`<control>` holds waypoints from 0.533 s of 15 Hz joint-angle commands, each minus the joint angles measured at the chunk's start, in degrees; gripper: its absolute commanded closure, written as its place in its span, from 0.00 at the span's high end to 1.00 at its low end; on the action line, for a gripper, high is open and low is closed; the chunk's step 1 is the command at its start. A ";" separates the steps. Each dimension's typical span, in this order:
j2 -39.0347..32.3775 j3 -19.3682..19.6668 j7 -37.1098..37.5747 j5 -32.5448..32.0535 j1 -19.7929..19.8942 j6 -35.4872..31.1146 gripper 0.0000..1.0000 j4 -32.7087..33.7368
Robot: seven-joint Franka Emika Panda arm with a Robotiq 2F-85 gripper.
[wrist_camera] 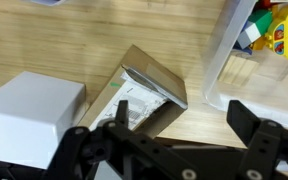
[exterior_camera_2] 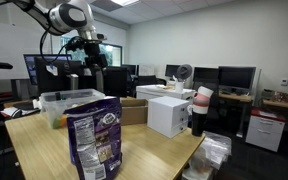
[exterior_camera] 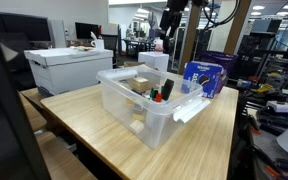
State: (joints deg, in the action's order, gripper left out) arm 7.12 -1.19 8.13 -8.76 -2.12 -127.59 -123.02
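Note:
My gripper (wrist_camera: 164, 132) hangs high above the wooden table (wrist_camera: 104, 40), open, with nothing between its black fingers (wrist_camera: 250, 124). Straight below it in the wrist view lies an open cardboard box (wrist_camera: 144, 95) with a printed white sheet inside. A white box (wrist_camera: 29, 122) stands next to the cardboard box, and the corner of a clear plastic bin (wrist_camera: 229, 60) with colourful toys in it shows at the right. In both exterior views the gripper (exterior_camera: 170, 22) (exterior_camera_2: 87, 52) is well above the bin (exterior_camera: 144, 105) (exterior_camera_2: 69, 103), touching nothing.
A purple snack bag (exterior_camera: 202, 78) (exterior_camera_2: 94, 140) stands on the table beside the bin. A white box (exterior_camera_2: 169, 115) and a stack of cups (exterior_camera_2: 201, 110) stand near one table edge. A large white storage box (exterior_camera: 69, 68) sits on a neighbouring desk; office desks and monitors lie beyond.

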 commanded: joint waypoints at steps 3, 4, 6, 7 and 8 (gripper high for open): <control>7.42 2.93 -11.30 -0.57 2.49 4.69 1.00 -7.15; 8.54 3.74 -14.70 -0.56 2.77 5.82 1.00 -8.05; 11.05 5.51 -21.93 -0.78 3.24 7.50 1.00 -10.33; 13.18 6.86 -26.09 -1.95 3.86 8.38 1.00 -12.24; 16.13 8.63 -30.35 -3.34 4.76 8.88 1.00 -15.22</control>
State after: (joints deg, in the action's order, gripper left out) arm 17.78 5.91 -15.52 -9.54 1.17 -119.66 -133.12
